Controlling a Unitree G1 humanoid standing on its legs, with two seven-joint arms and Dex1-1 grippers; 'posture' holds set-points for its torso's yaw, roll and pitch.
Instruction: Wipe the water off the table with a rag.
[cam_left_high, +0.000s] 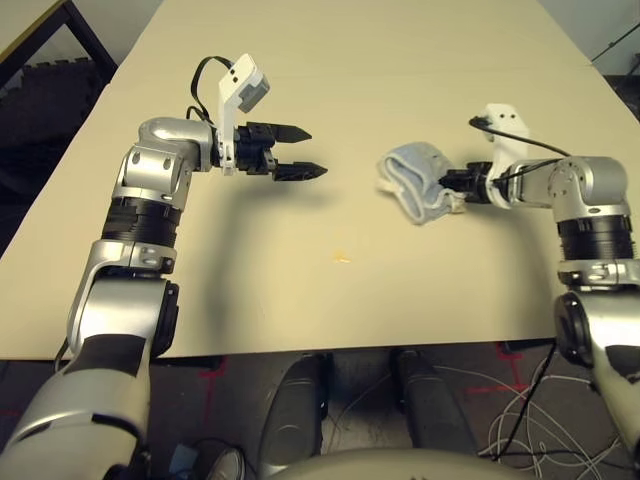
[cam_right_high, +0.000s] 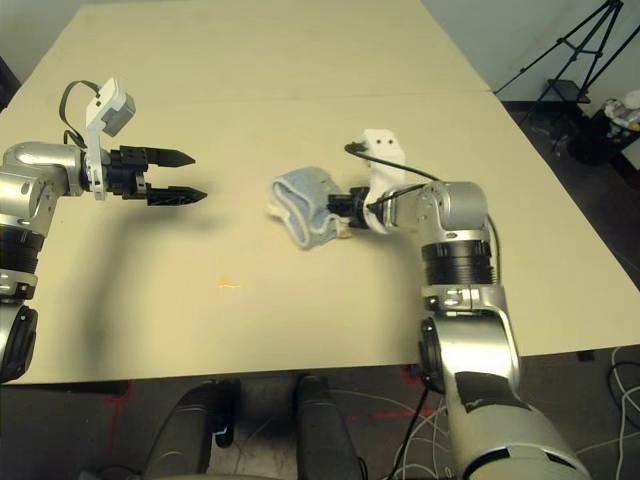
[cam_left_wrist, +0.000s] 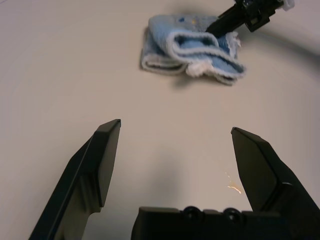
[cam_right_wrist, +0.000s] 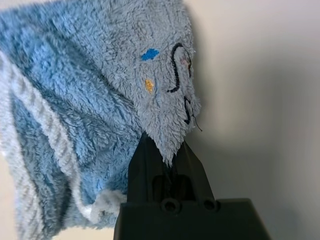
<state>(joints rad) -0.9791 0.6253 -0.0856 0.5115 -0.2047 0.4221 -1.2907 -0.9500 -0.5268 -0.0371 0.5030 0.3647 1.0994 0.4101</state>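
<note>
Yellow-orange water (cam_left_high: 342, 258) lies as a small smear on the pale table (cam_left_high: 420, 60), nearest the robot, between the two arms and apart from both. Farther back on the right, the right gripper (cam_left_high: 452, 189) has its fingers pinched together on a corner of the blue-grey rag (cam_left_high: 412, 180), which sits bunched and folded on the table. Level with it on the left, the left gripper (cam_left_high: 308, 152) hovers with fingers (cam_left_wrist: 102, 160) apart, holding nothing.

Even bright overhead light, soft arm shadows on table (cam_left_high: 420, 60), wrist close-ups blurred
</note>
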